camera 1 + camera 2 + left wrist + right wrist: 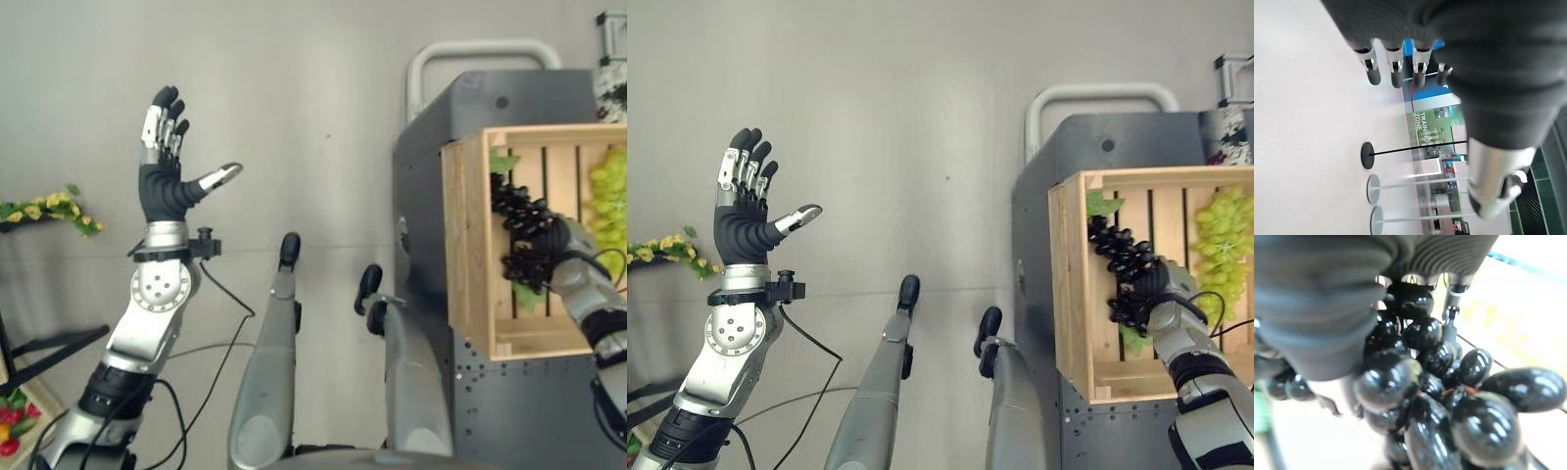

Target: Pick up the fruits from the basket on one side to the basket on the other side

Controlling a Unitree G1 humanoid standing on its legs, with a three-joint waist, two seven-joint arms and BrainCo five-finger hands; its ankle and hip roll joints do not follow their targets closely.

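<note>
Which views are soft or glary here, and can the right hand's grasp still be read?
Right wrist view: the black grapes are blurred from closeness, with glossy highlights, and the background is washed out. Left wrist view: the left hand is out of focus, its straight fingers still readable. Left eye view: evenly lit; the right hand is on the black grapes inside the wooden crate, fingers hidden.

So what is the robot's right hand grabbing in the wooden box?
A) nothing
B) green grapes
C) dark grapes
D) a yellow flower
C: the right robot hand is inside the wooden crate with its fingers wrapped round the bunch of dark grapes; the green grapes lie untouched beside it.
</note>
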